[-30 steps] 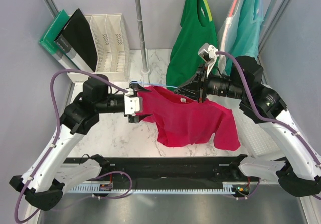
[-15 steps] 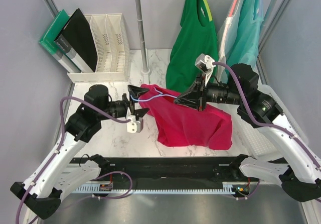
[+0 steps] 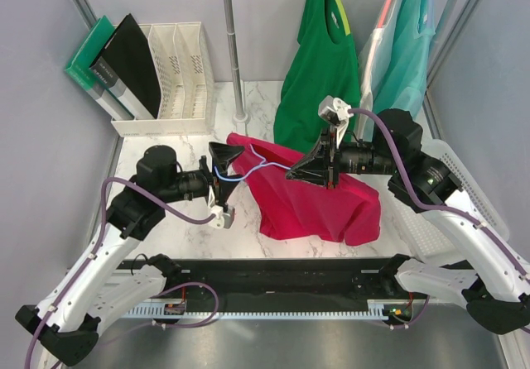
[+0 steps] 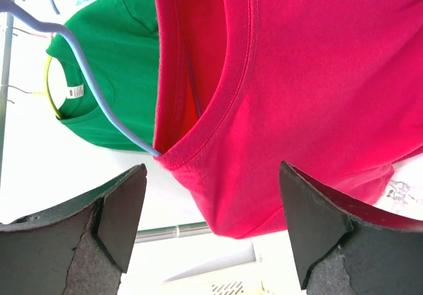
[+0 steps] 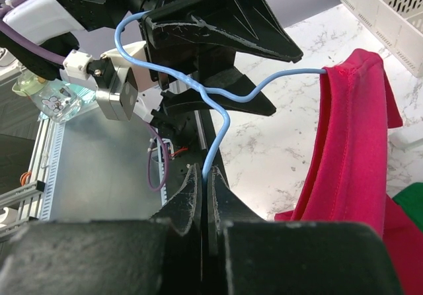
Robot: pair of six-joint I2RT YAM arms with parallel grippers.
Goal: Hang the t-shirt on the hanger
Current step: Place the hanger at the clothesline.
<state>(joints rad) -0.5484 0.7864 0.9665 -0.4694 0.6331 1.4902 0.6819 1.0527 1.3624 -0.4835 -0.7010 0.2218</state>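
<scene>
From the overhead camera, the right gripper (image 3: 320, 167) is pinched on the thin blue hanger (image 3: 263, 164) and holds it up off the table (image 3: 178, 220), so the wire can be steered into the neck hole. The t-shirt (image 3: 319, 208) hangs by its collar from the hanger's end, with its body and one sleeve slumped on the marble below. The left gripper (image 3: 222, 169) faces it from the other side with its jaws spread, apparently placed to catch the collar and pull cloth over the wire. Behind them a green shirt (image 3: 319, 71) and a teal shirt (image 3: 414, 50) hang by a rail (image 3: 234, 55).

The left wrist camera shows its fingers (image 4: 122, 212) wide apart with nothing between them. Just beyond, the collar gapes. The blue wire enters at its lower edge and a strand shows inside the neck. One arm of the hanger seems to be in, the other not yet.

The right wrist camera shows its fingers (image 5: 192, 196) closed tight on the wire below the twisted neck, a grip that lets the hanger be tipped. The hook curls just in front of the left gripper's black fingers; whether it touches them cannot be told. The shirt's shoulder drapes over the wire's tip at the right
</scene>
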